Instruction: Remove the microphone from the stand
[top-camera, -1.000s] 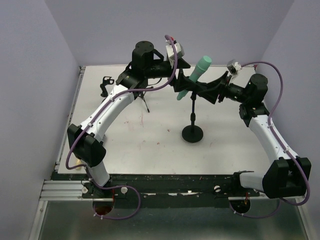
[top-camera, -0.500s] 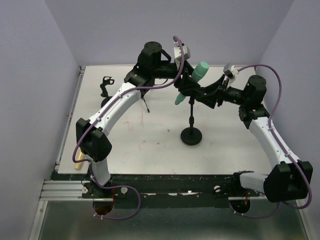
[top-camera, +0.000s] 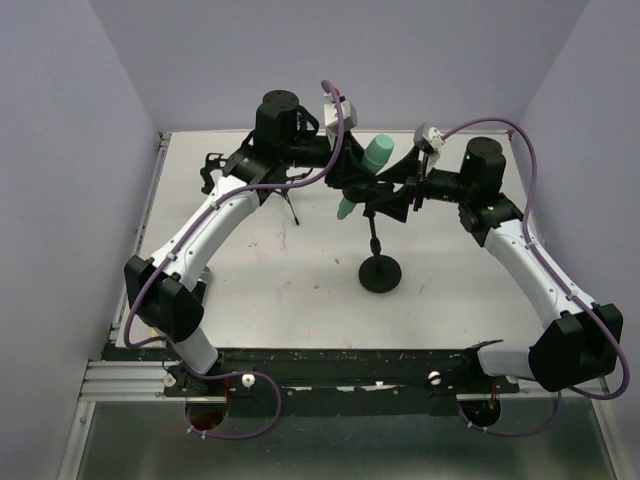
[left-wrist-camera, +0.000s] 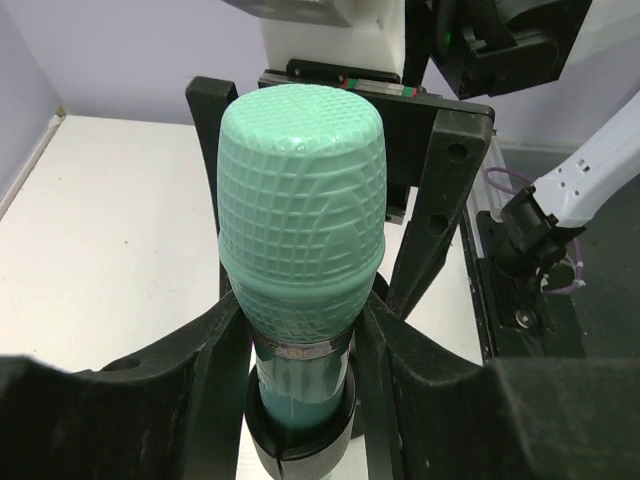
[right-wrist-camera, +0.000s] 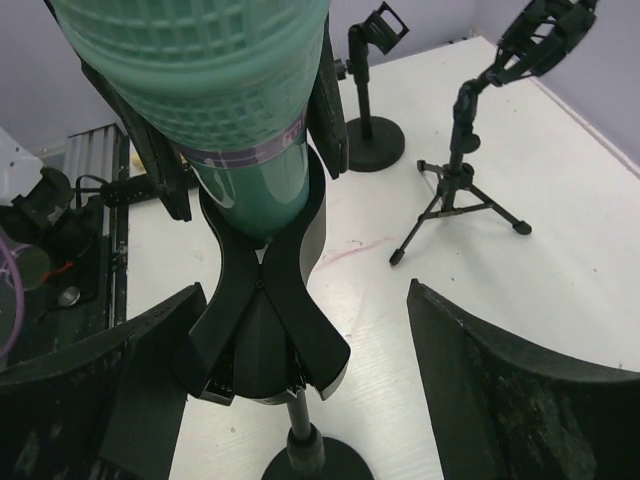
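Note:
The teal microphone leans in the black clip atop the stand, head up to the right. In the left wrist view its ribbed head fills the middle. My left gripper is shut on the microphone, its fingers pressed against both sides just below the head and above the clip ring. My right gripper is open around the clip's lower part, one finger well off to the right. From above, the left gripper and right gripper meet at the stand's top.
A small round-based stand and a tripod stand stand behind on the white table. From above they sit at the back left, stand and tripod. Purple walls close the table in at the back and sides.
The left gripper has closed on the microphone below its head. The right gripper has opened off the clip. Both arms and the top of the stand have shifted left.

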